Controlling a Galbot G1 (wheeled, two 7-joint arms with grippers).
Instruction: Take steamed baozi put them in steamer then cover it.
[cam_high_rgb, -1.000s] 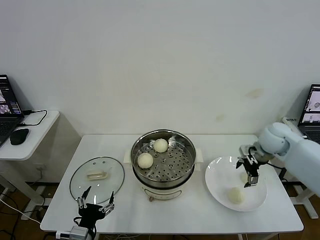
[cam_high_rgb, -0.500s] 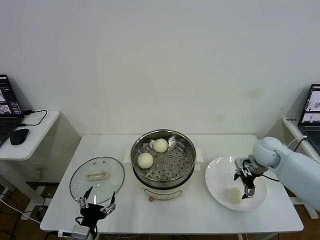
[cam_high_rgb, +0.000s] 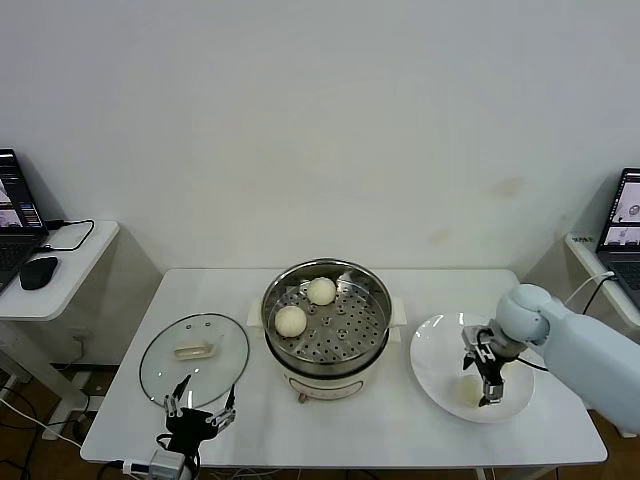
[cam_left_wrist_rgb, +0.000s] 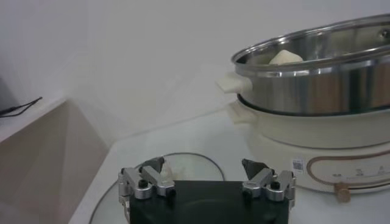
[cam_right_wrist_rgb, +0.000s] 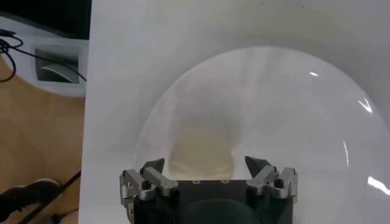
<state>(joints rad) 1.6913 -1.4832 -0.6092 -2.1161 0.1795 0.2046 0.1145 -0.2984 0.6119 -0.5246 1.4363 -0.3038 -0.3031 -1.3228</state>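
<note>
From my seat, the head view puts the steamer (cam_high_rgb: 326, 325) at centre frame on the white table (cam_high_rgb: 400, 420), its shiny pot open and two steamed baozi (cam_high_rgb: 291, 320) lying on the perforated tray toward the upper left of the pot, one nearer the back rim (cam_high_rgb: 321, 290). The cover (cam_high_rgb: 194, 358) lies flat on the table at lower left, just beside the steamer's base, handle up. My left gripper (cam_high_rgb: 199, 410) hangs at the bottom left of the frame over the near edge of the cover, fingers spread apart and holding nothing; its wrist view shows the same wide-set fingertips with the glass rim under them and the steamer (cam_left_wrist_rgb: 317, 103) filling the upper right. My right gripper (cam_high_rgb: 480, 375) is down over the white plate (cam_high_rgb: 435, 350) at the right of the frame, jaws spread wide on either side of a baozi (cam_high_rgb: 468, 386) that sits on the plate; in the right wrist view that bun (cam_right_wrist_rgb: 201, 155) lies between the two fingertips, and I cannot tell whether they touch it. On the steamer's cream base I see a small white sticker (cam_left_wrist_rgb: 297, 165) with dark marks, too small to read. Laptop screens show at the far left and far right edges of the head view, their content illegible.
</note>
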